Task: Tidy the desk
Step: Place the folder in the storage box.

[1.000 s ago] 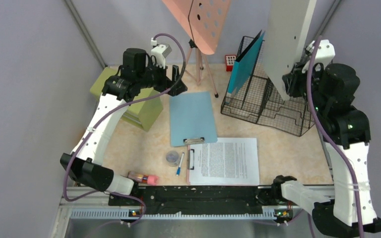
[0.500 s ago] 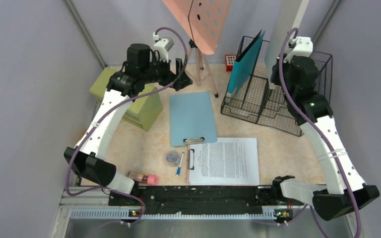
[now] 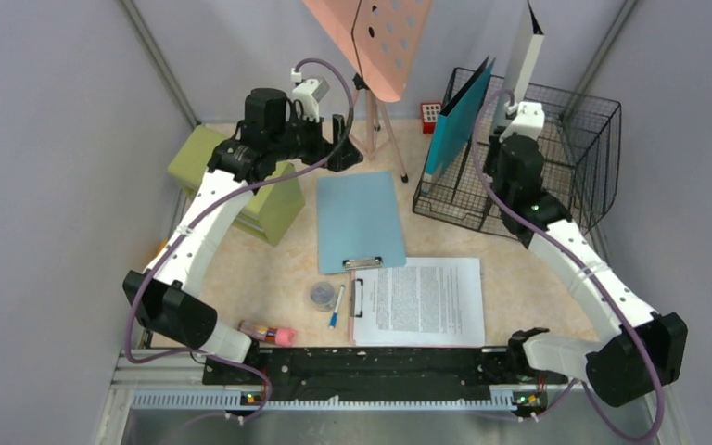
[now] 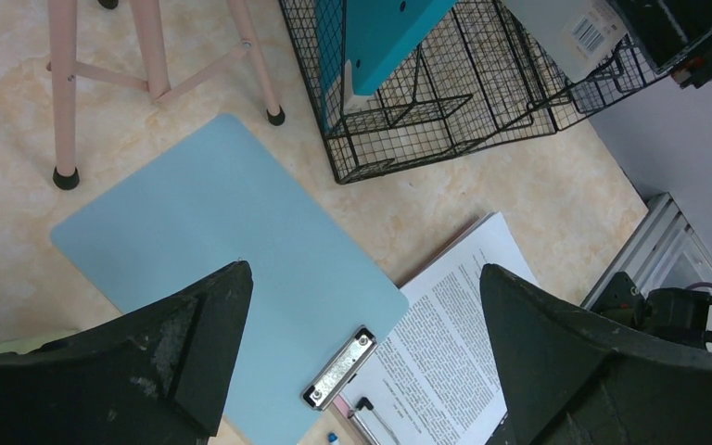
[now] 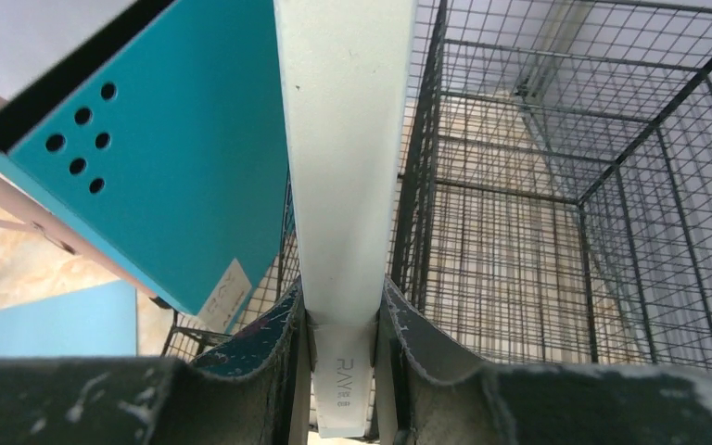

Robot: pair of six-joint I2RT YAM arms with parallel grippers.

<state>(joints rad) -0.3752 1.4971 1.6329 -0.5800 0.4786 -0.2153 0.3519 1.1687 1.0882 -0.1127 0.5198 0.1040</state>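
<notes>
Filing step: right jaws clamp the white folder (image 3: 527, 46), upper right; next it should drop into the wire rack (image 3: 603, 158); left jaws apart

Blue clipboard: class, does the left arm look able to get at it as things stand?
Probably yes. The left gripper hangs open above the blue clipboard, with nothing between them.

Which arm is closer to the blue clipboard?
Left. The left end effector hovers over the far end of the clipboard; the right end effector is at the wire rack, gripping a white folder.
</notes>
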